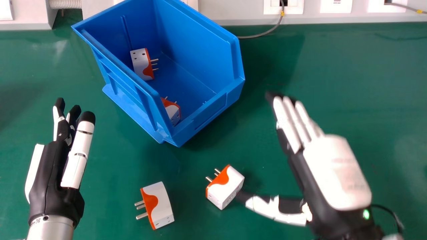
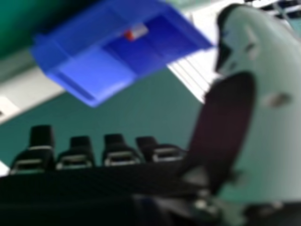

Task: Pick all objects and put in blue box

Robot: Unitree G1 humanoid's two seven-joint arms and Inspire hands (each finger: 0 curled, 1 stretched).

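Green table [image 1: 333, 66] ahead of you: two plugs are in the blue box [image 1: 206, 50] — two remain, the left plug [image 1: 161, 204] and the right plug [image 1: 227, 187], beside your straight-fingered right hand [image 1: 337, 170].

Head view looks down; wrist view apparently shares blue box [image 1: 200, 46].

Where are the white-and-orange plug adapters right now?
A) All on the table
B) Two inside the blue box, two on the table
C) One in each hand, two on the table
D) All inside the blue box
B: two adapters lie inside the blue box, and two more lie on the green table before it.
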